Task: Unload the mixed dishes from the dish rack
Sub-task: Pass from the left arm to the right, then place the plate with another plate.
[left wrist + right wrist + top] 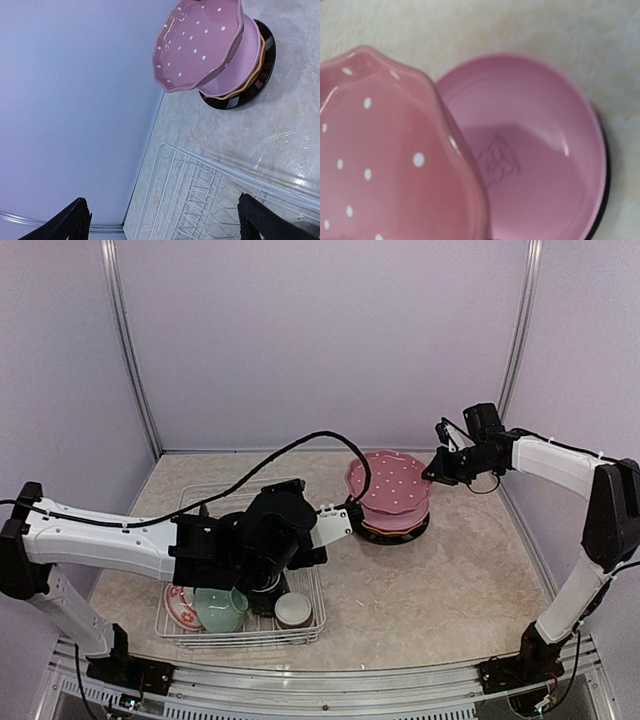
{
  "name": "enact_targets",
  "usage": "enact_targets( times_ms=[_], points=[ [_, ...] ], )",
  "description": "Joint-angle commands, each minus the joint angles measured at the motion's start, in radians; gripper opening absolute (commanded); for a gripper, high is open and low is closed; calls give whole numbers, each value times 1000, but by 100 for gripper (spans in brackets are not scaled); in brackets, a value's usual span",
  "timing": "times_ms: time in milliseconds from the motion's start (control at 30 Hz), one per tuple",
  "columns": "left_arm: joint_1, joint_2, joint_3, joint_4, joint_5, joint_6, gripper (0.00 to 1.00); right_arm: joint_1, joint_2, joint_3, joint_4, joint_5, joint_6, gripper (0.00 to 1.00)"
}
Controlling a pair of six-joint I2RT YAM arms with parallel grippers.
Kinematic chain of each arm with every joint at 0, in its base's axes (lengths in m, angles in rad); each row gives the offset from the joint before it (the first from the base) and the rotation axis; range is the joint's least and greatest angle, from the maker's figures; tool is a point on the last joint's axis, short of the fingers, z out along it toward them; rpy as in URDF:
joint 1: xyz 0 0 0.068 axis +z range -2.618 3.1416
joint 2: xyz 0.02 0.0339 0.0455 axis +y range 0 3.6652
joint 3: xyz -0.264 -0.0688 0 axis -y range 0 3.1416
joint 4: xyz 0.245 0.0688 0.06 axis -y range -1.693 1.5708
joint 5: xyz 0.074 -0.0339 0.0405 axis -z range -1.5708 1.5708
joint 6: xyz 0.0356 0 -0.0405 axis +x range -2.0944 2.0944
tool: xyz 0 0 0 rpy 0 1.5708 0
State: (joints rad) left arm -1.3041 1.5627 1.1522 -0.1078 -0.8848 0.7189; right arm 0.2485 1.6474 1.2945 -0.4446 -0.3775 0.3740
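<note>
Top external: rack [230, 638] near left, left arm across it. Plate stack [395, 530] on table right of rack, black plate lowest. Dotted plate [388, 485] tilted atop stack, right gripper [435, 472] pinching its right rim. Green cup [220, 608], brown-white cup [293, 610], red-patterned bowl [180, 605] at rack's near end. Left gripper [162, 200] spread wide, holding nothing, over rack's far end.
</note>
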Motion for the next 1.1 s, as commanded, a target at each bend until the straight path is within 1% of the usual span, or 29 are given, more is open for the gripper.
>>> enact_targets(
  times_ms=[0,200,367,500,733,867,900,1067],
  points=[
    [51,-83,42,-184,29,-268,99,-14,46,73,111,20,15,0],
    [112,-178,49,-315,56,-478,99,-22,111,106,115,85,-7,0],
    [178,-266,33,-399,133,-656,99,-26,150,108,122,122,-23,0],
    [219,-344,9,-418,181,-739,99,-29,174,97,150,140,-24,0],
    [287,-400,-2,-481,233,-861,99,-31,209,78,196,132,-24,0],
    [340,-431,-3,-514,288,-930,99,-30,211,67,207,119,-30,0],
    [357,-437,-2,-521,309,-950,99,-31,209,63,208,116,-32,3],
    [456,-482,3,-570,409,-1060,99,-31,185,49,192,133,-42,27]
  ],
)
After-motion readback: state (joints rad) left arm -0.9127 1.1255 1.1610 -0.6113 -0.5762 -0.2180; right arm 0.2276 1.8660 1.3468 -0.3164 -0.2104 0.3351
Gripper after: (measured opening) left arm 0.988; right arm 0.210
